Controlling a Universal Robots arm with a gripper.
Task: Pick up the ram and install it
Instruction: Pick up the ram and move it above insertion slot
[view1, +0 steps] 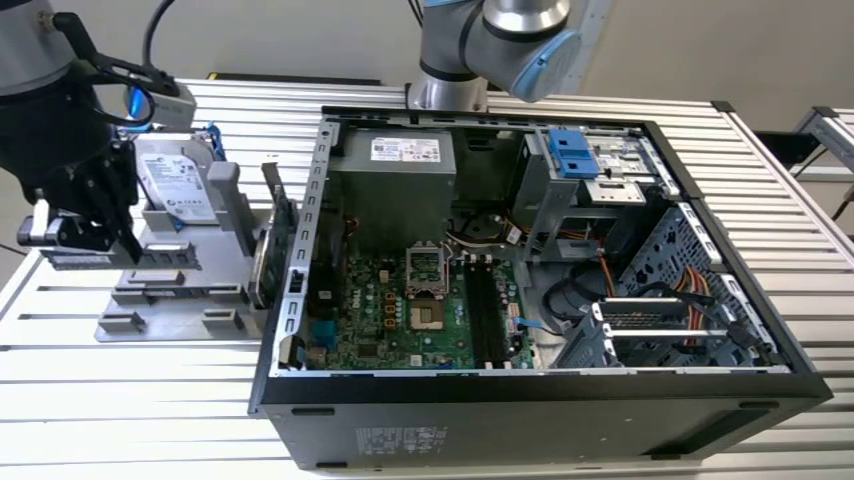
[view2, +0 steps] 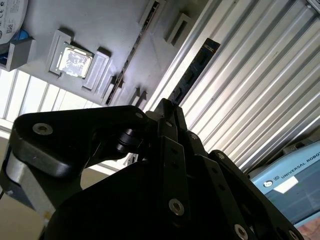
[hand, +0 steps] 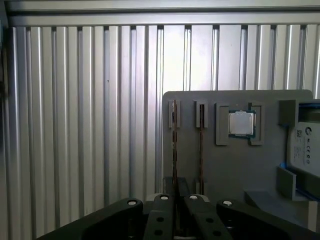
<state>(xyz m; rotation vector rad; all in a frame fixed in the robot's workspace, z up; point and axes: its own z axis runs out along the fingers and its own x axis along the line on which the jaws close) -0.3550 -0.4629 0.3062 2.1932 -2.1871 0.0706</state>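
Note:
The ram (view2: 192, 70) is a thin dark stick seen edge-on, and my gripper (view2: 169, 107) is shut on it. In the first wrist view the ram (hand: 174, 150) runs straight out from the gripper (hand: 175, 197) and lines up with the outer slot of the grey holder plate (hand: 240, 170). In the second wrist view its far end juts over the ribbed table, so it looks raised off the holder plate (view2: 100, 20). The exterior view has the gripper (view1: 74, 245) over that view's left end of the holder plate (view1: 174, 320). The motherboard's black slots (view1: 487, 320) lie inside the open case.
Another stick (hand: 201, 145) stands in the holder's neighbouring slot, beside a processor chip (hand: 242, 123) and a hard drive (view1: 174, 180). A green expansion card (view1: 274, 240) stands upright between holder and computer case (view1: 534, 400). A second arm's base (view1: 447, 90) rises behind the case.

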